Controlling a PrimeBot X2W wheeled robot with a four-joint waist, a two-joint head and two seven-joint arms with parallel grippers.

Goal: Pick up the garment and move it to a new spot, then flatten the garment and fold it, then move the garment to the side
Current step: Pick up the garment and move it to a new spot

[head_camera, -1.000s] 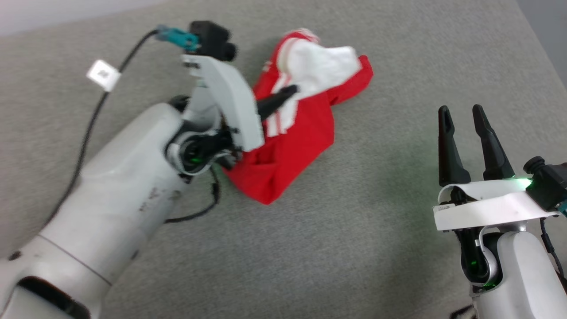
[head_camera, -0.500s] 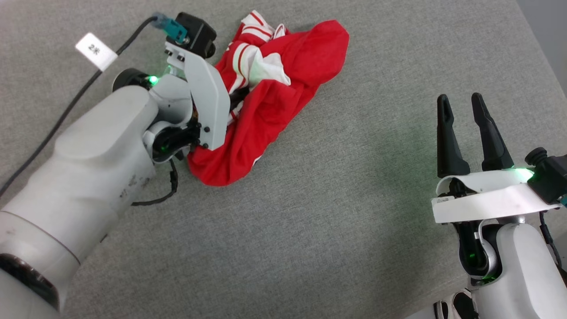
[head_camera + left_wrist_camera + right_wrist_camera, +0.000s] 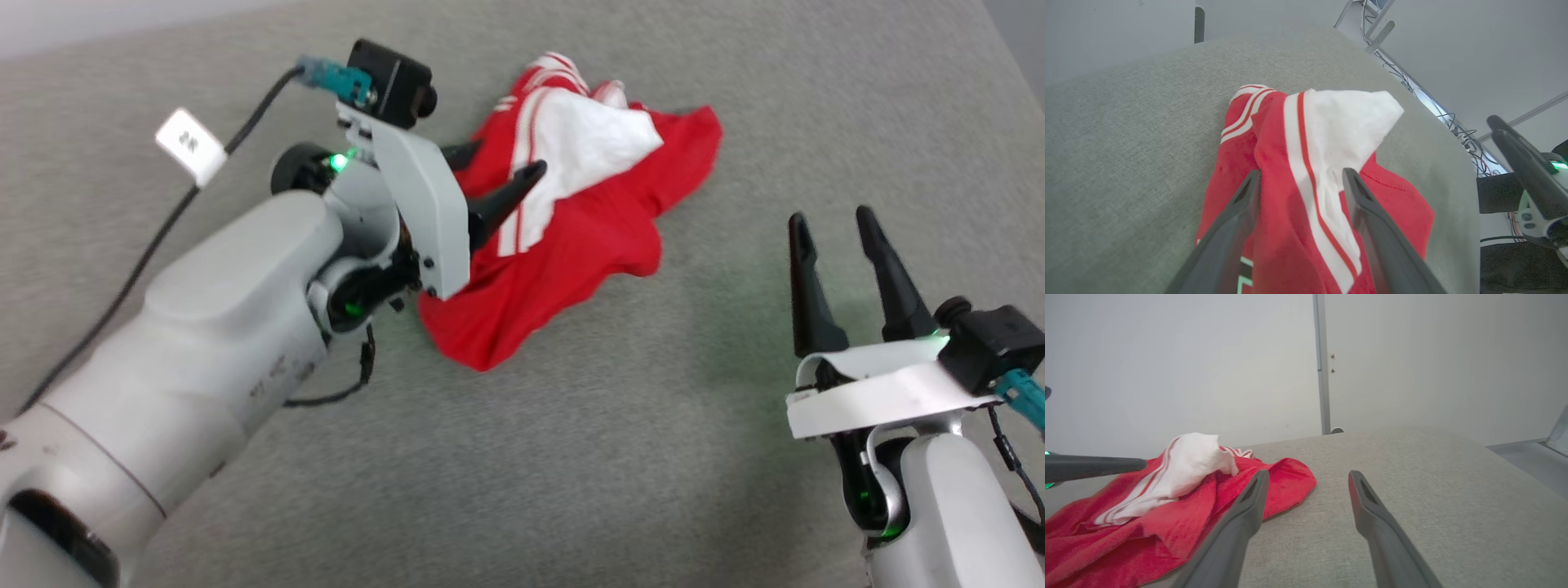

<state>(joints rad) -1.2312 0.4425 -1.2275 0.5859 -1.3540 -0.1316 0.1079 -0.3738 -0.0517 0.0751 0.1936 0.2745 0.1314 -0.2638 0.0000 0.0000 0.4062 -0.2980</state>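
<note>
The garment, a red jersey with a white sleeve and red-white striped trim, lies crumpled on the grey padded surface. My left gripper hovers low over its near-left part, open. In the left wrist view its fingers stand either side of a raised fold of the garment where the white sleeve meets the red. My right gripper is open and holds nothing, well to the right of the cloth. Its wrist view shows the garment ahead and left of the right gripper.
A black cable with a white tag trails from the left wrist camera. The surface's right edge drops off at the upper right. A pale wall and door frame stand beyond the far edge; floor cables lie past it.
The head camera has shifted between frames. My left gripper has gone from shut on the garment to open, and the cloth now rests slumped on the surface. The right gripper stays open.
</note>
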